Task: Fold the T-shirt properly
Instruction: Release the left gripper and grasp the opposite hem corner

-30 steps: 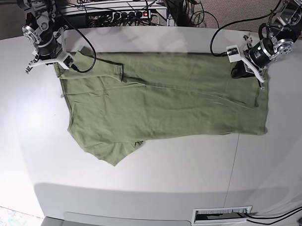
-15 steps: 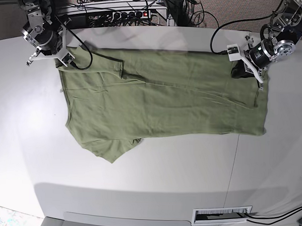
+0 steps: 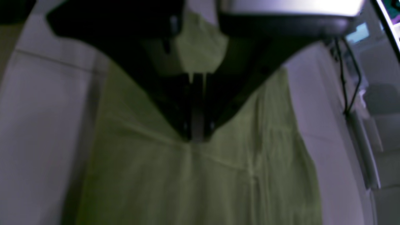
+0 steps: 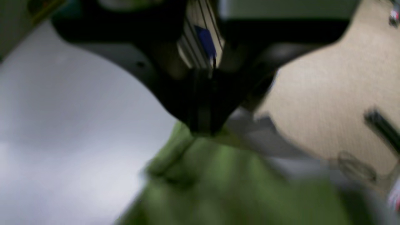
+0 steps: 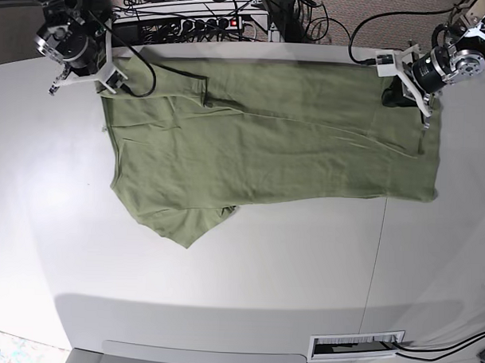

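Observation:
The sage-green T-shirt point(image 5: 267, 150) lies spread across the white table point(image 5: 223, 292), its long side running left to right and a sleeve pointing to the front point(image 5: 189, 227). My left gripper point(image 5: 394, 96) is shut on the shirt's far right corner; in the left wrist view the closed fingers point(image 3: 195, 137) pinch the green cloth point(image 3: 193, 181). My right gripper point(image 5: 109, 83) is shut on the far left corner; in the right wrist view the fingers point(image 4: 203, 129) clamp bunched green fabric point(image 4: 225, 187), which is blurred.
A power strip and tangled cables point(image 5: 192, 20) lie just behind the table's back edge. A vent slot point(image 5: 356, 345) sits in the table's front right. A seam point(image 5: 375, 266) runs down the table's right part.
Both grippers have moved toward the back of the table, pulling the shirt's far edge with them. The whole shirt has slid back and slightly right.

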Motion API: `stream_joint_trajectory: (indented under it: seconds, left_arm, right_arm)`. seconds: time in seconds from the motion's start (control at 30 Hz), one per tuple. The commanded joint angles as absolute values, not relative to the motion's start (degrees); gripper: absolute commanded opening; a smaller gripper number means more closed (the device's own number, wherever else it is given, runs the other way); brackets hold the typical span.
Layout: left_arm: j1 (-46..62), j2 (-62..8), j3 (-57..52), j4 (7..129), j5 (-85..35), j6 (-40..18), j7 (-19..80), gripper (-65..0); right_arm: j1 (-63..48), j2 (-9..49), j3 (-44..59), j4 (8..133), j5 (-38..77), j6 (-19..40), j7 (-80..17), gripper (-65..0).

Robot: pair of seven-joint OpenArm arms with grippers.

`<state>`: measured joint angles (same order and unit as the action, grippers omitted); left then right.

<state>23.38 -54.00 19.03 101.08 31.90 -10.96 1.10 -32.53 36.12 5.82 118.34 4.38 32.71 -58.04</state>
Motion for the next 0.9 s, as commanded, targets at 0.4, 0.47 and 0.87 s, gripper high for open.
stream_joint_trajectory:
  seconds: [0.4, 0.47, 0.87]
  left_arm:
    - [9.9, -55.4, 18.6, 106.1, 12.8, -11.0, 10.1, -51.3]
    - [5.6, -55.4, 18.6, 102.7, 6.6, -11.9, 9.4, -51.1]
    - [-20.0, -50.4, 18.6, 70.2, -9.1, -33.2, 4.0, -38.5]
  right_arm:
    - [-32.2, 35.4, 17.3, 121.3, 8.6, 32.2, -51.4, -65.0]
    - [-32.2, 35.4, 17.3, 121.3, 8.6, 32.2, -50.3, -65.0]
    - [-30.3, 32.9, 17.3, 121.3, 9.4, 32.2, -49.8, -65.0]
